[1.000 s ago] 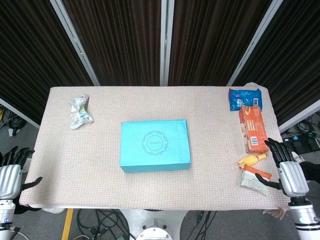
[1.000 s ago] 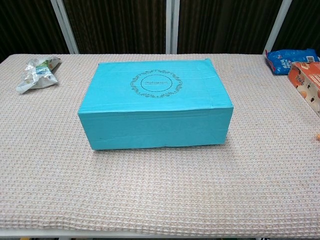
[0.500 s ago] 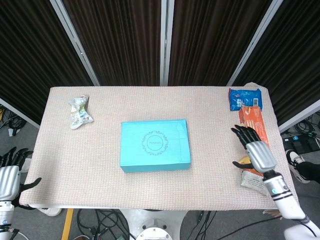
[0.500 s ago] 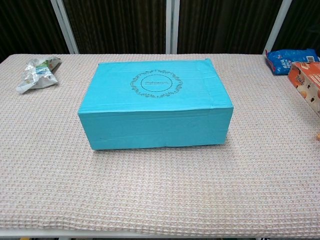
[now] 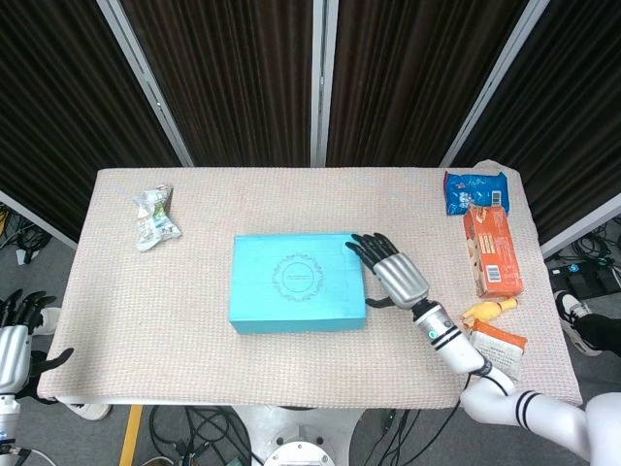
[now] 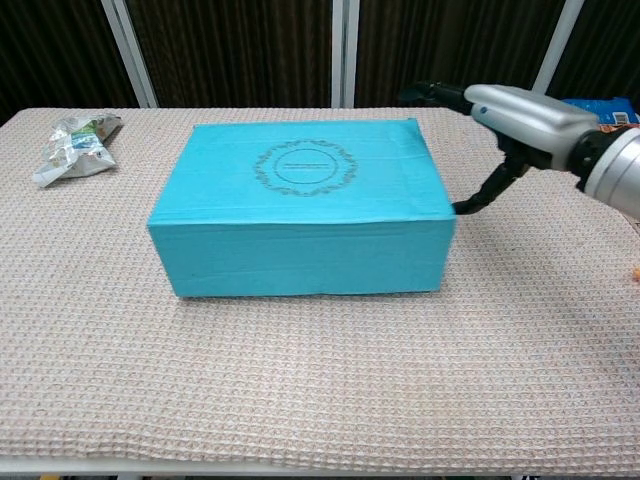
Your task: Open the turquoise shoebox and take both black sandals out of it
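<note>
The turquoise shoebox (image 5: 296, 283) (image 6: 300, 210) lies closed in the middle of the table, with a round ornament printed on its lid. The black sandals are hidden inside it. My right hand (image 5: 390, 271) (image 6: 512, 116) is at the box's right end with its fingers spread, holding nothing. Its fingertips (image 5: 359, 243) reach over the lid's right edge, and the thumb (image 6: 478, 198) touches the box's right wall near its top edge. My left hand (image 5: 14, 335) hangs open off the table's front left corner, far from the box.
A crumpled silver wrapper (image 5: 153, 217) (image 6: 75, 145) lies at the back left. Along the right edge are a blue snack bag (image 5: 473, 191), an orange carton (image 5: 490, 249), a small yellow-orange item (image 5: 488, 311) and a flat packet (image 5: 497, 348).
My right hand has swung from the table's right edge leftward to the shoebox's right end. The box has shifted slightly left. The left hand has barely moved.
</note>
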Available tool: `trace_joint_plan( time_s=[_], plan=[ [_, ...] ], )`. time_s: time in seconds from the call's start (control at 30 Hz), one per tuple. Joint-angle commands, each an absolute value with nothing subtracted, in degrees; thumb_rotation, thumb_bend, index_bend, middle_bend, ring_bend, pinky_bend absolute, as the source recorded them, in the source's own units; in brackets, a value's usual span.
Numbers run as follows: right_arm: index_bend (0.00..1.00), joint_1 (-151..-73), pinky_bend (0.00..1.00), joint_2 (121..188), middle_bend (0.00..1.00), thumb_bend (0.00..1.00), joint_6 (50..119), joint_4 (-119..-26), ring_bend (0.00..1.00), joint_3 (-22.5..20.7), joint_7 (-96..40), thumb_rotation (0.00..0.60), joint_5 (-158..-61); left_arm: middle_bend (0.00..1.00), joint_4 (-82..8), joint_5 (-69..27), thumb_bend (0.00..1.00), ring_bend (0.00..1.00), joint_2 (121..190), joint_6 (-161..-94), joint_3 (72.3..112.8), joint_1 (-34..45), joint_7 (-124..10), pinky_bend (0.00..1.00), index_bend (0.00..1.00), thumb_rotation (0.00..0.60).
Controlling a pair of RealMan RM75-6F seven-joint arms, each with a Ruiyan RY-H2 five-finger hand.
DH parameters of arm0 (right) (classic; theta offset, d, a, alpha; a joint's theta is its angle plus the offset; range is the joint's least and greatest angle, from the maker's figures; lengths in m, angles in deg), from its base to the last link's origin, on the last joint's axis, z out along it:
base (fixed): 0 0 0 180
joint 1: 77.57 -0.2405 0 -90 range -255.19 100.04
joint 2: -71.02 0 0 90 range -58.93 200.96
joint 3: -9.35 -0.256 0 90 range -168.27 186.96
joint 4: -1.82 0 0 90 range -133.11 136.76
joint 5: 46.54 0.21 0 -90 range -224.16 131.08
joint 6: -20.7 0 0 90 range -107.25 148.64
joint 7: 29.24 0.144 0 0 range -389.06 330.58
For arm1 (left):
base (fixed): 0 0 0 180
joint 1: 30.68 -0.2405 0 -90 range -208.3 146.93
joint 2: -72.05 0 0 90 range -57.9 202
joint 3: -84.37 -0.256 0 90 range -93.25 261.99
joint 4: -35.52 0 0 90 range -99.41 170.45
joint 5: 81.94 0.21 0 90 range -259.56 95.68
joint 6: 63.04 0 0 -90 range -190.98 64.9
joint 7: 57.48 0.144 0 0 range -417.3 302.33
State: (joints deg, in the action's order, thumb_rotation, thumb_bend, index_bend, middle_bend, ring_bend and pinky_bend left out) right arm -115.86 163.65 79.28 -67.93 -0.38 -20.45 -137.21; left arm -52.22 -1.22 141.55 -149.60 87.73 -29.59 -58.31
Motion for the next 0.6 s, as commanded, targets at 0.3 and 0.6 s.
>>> trace_joint_plan(
  time_s=[0.3,0.6],
  plan=[
    [0.0,-119.29,0.0,164.86,0.01,0.0,78.86,-71.74,0.0,2.94,-19.59,0.6,-140.48,0.16,-51.09,-1.14,0.04,0.05,142.08,-149.44,87.83,-29.63,-59.29,0.12,0.22,0.6],
    [0.0,-118.43,0.0,162.85,0.03,0.0,78.55,-67.02,0.0,2.38,-21.99,0.6,-136.25,0.16,-50.98,-0.77,0.04,0.05,142.58,-148.99,87.99,-29.15,-59.19,0.12,0.22,0.6]
  ],
)
